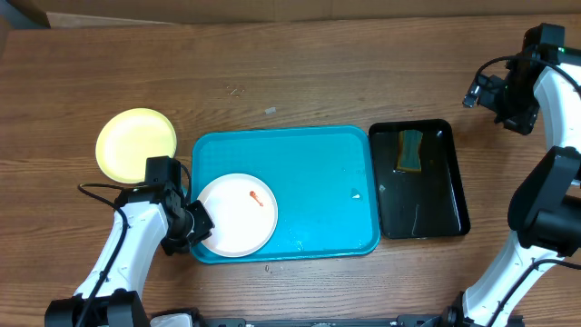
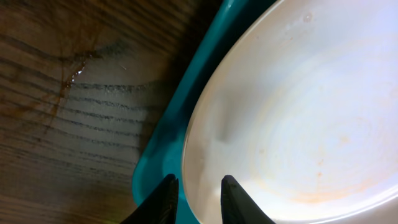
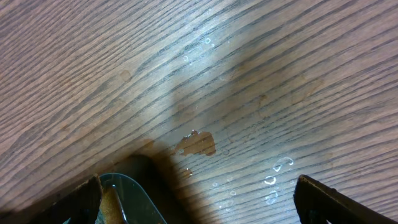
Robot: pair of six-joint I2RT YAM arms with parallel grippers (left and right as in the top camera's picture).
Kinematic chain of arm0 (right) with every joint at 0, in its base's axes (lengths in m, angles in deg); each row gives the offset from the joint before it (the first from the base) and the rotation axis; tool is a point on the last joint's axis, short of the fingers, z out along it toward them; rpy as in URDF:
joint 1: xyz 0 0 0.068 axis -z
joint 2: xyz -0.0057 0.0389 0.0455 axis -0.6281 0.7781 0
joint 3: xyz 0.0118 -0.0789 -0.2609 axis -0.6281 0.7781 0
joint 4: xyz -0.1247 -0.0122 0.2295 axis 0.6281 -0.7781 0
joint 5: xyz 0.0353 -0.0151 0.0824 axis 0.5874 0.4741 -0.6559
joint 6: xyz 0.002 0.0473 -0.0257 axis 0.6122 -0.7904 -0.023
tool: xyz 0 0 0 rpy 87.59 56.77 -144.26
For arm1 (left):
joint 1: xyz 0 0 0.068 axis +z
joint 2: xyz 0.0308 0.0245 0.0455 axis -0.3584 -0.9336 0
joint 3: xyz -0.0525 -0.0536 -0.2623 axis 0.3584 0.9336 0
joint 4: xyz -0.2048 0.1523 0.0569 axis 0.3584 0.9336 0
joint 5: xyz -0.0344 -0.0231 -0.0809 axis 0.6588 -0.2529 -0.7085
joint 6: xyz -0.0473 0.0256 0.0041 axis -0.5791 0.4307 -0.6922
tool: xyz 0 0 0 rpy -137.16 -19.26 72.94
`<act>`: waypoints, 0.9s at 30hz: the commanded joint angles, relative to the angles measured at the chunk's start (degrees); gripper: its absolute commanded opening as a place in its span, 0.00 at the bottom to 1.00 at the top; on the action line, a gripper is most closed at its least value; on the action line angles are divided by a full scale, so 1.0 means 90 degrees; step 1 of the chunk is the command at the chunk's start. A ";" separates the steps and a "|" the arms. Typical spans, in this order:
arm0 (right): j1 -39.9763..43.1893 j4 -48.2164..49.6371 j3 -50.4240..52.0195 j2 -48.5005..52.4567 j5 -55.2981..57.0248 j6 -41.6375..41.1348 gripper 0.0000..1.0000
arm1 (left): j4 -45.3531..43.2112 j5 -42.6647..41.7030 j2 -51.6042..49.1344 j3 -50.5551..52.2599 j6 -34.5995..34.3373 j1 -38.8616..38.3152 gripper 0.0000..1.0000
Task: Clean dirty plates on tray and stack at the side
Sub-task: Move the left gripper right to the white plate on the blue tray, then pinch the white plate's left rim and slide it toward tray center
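Note:
A white plate (image 1: 236, 215) with a red-orange smear (image 1: 256, 197) lies at the front left of the turquoise tray (image 1: 318, 154), its left edge over the tray's rim. My left gripper (image 1: 195, 227) is partly open around that edge. In the left wrist view the gripper (image 2: 198, 199) straddles the rim of the plate (image 2: 298, 112), one finger over the tray (image 2: 180, 106) and the other over the plate's inside, which carries faint orange marks. A pale yellow-green plate (image 1: 136, 143) rests on the table left of the tray. My right gripper (image 1: 479, 91) hangs wide open at the far right over bare wood (image 3: 196, 186).
A black tray (image 1: 427, 204) with water in it stands right of the turquoise tray, and a sponge (image 1: 411, 150) lies at its far end. Its corner (image 3: 134, 199) and the sponge (image 3: 109, 205) show in the right wrist view. Water drops (image 3: 277, 165) dot the wood there.

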 commanded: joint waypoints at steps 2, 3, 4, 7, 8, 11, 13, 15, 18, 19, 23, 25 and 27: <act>0.0007 0.0012 -0.0104 -0.0148 -0.0029 -0.0049 1.00 | 0.0049 -0.0073 0.0032 0.0068 0.0177 -0.0017 0.27; 0.0007 0.0012 -0.0104 -0.0148 -0.0027 -0.0049 1.00 | 0.0061 -0.0070 0.0032 0.0068 0.0187 -0.0017 0.27; 0.0007 0.0012 -0.0104 -0.0148 -0.0029 -0.0049 1.00 | 0.0068 -0.0070 0.0032 0.0068 0.0187 -0.0017 0.27; 0.0007 0.0012 -0.0104 -0.0148 -0.0029 -0.0049 1.00 | 0.0090 -0.0073 0.0032 0.0068 0.0182 -0.0019 0.30; 0.0007 0.0012 -0.0104 -0.0148 -0.0029 -0.0049 1.00 | 0.0087 -0.0073 0.0032 0.0068 0.0182 -0.0019 0.30; 0.0007 0.0012 -0.0104 -0.0148 -0.0029 -0.0049 1.00 | 0.0046 -0.0070 0.0032 0.0068 0.0182 -0.0017 0.31; 0.0007 0.0012 -0.0104 -0.0148 -0.0027 -0.0049 1.00 | 0.0024 -0.0073 0.0032 0.0068 0.0182 -0.0017 0.31; 0.0007 0.0012 -0.0104 -0.0148 -0.0029 -0.0049 1.00 | 0.0041 -0.0075 0.0032 0.0068 0.0182 -0.0019 0.31; 0.0007 0.0012 -0.0104 -0.0148 -0.0029 -0.0049 1.00 | 0.0194 -0.0078 0.0032 0.0068 0.0180 -0.0017 0.31; 0.0007 0.0012 -0.0104 -0.0148 -0.0029 -0.0049 1.00 | 0.0260 -0.0075 0.0032 0.0068 0.0177 -0.0019 0.31; 0.0007 0.0012 -0.0104 -0.0148 -0.0029 -0.0049 1.00 | 0.0357 -0.0104 0.0032 0.0070 0.0172 -0.0019 0.31; 0.0007 0.0012 -0.0104 -0.0148 -0.0027 -0.0049 1.00 | 0.0389 -0.0124 0.0032 0.0070 0.0119 -0.0019 0.31; 0.0007 0.0012 -0.0104 -0.0148 -0.0029 -0.0049 1.00 | 0.0396 -0.0121 0.0032 0.0070 0.0104 -0.0019 0.31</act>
